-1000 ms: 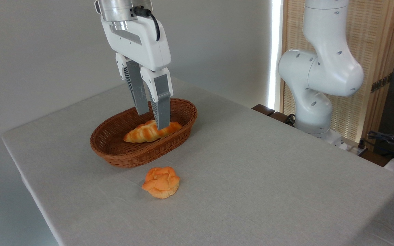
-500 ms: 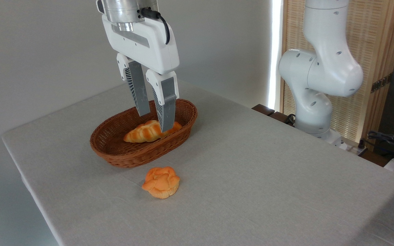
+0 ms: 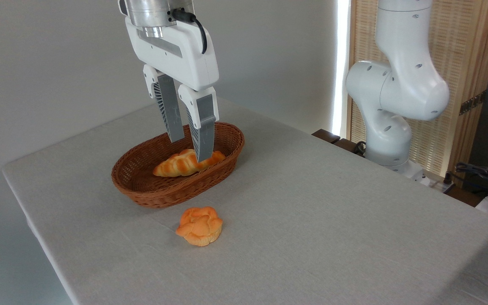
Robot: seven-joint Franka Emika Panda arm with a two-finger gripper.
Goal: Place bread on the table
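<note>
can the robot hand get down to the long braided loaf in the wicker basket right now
Probably yes. The hand hangs open above the long braided golden loaf in the brown oval wicker basket. Nothing lies on the loaf, and the basket is open-topped.

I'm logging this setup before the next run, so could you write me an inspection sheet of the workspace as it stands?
Surface: table under a plain light grey cloth, faintly creased, no spills seen.
Job's things: round bun lies on the cloth in front of the basket, apart from it.
Clutter: brown wicker basket holds one braided loaf.
Gripper: gripper hangs above the basket, fingers fully apart, holding nothing; whether a fingertip touches the loaf cannot be told.
Cables: black cable loops at the wrist; dark cables at the right edge, off the table.
Surroundings: arm base behind the table's far edge, white wall, slatted wooden screen.
</note>
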